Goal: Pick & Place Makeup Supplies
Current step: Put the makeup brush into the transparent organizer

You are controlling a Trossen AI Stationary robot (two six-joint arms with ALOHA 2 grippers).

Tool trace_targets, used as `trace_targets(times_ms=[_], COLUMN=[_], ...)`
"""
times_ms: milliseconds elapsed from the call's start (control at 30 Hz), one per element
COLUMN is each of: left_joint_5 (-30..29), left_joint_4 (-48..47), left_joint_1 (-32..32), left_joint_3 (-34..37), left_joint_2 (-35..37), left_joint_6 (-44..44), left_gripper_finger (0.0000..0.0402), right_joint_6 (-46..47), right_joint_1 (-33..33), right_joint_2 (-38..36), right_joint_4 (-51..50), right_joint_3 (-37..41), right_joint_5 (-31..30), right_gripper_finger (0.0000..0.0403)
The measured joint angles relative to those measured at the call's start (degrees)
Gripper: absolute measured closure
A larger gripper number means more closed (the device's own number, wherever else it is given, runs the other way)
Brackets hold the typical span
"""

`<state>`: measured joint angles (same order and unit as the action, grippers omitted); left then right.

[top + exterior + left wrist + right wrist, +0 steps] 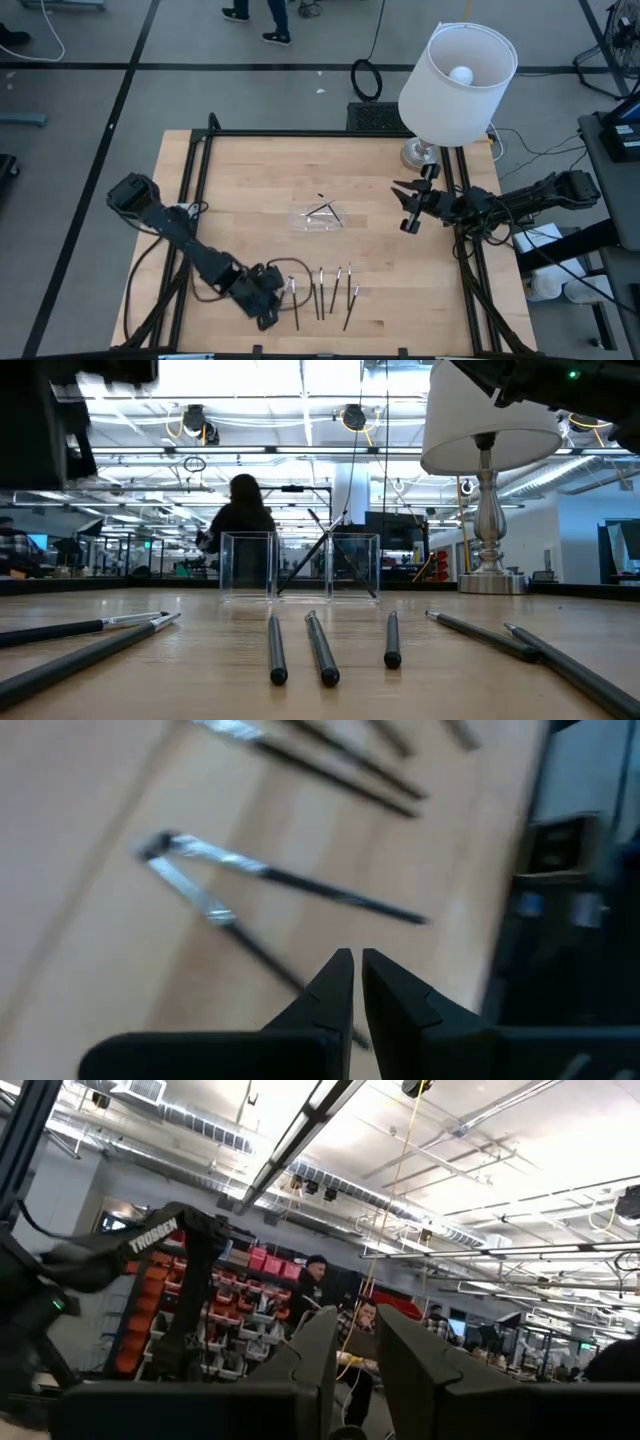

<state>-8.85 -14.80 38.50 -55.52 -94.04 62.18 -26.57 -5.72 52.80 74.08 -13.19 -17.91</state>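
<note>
A white-shaded lamp (457, 75) with a silvery base stands at the far right corner of the pale wooden tabletop (240, 180), and a black metal frame (198, 170) borders the sides. Mid-tabletop sits a small clear plastic tray (318, 217) with thin dark sticks leaning inside. Open wood lies all around it. Near the front edge, a row of slim dark makeup pencils (322, 293), some with silvery sections, lies flat, a few crossing. The left gripper (268, 308) hovers low just left of that row, its tips nearly closed on nothing. The right gripper (408, 208) hangs raised right of the tray, near the lamp, empty, its tips a narrow gap apart.
</note>
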Motion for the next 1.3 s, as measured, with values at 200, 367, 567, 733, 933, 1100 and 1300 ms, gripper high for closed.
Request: trace_targets(times_ms=[200, 367, 567, 733, 933, 1100, 1300], left_joint_5=[-4.8, -6.3, -8.4, -9.4, -7.7, -3.6, -1.8], left_joint_4=[-10.8, -6.1, -0.5, 0.5, 1.2, -4.5, -14.1], left_joint_1=[2.9, 2.9, 2.9, 2.6, 1.3, -0.7, -3.3], left_joint_3=[-8.3, -8.7, -7.4, -7.3, -8.7, -8.8, -8.7], left_joint_2=[-2.3, -2.8, -3.1, -6.8, -11.2, -11.4, -11.3], left_joint_6=[2.8, 2.6, -1.3, 2.0, -1.5, -1.4, 3.8], left_gripper_finger=[0.0371, 0.0371, 0.0371, 0.0356, 0.0288, 0.0232, 0.0212], right_joint_6=[-4.6, -6.3, -7.3, -7.2, -7.2, -7.2, -7.1], right_joint_1=[0.0, 0.0, 0.0, 0.0, 0.0, 0.0, 0.0], right_joint_2=[0.0, 0.0, 0.0, 0.0, 0.0, 0.0, 0.0], right_joint_4=[3.0, 4.6, 5.5, 4.2, 3.3, 3.3, 3.2], right_joint_3=[0.0, 0.0, 0.0, 0.0, 0.0, 0.0, 0.0], right_joint_5=[-0.1, -0.1, -0.1, -0.1, -0.1, -0.1, -0.1], right_gripper_finger=[0.0344, 0.0344, 0.0344, 0.0344, 0.0344, 0.0344, 0.0344])
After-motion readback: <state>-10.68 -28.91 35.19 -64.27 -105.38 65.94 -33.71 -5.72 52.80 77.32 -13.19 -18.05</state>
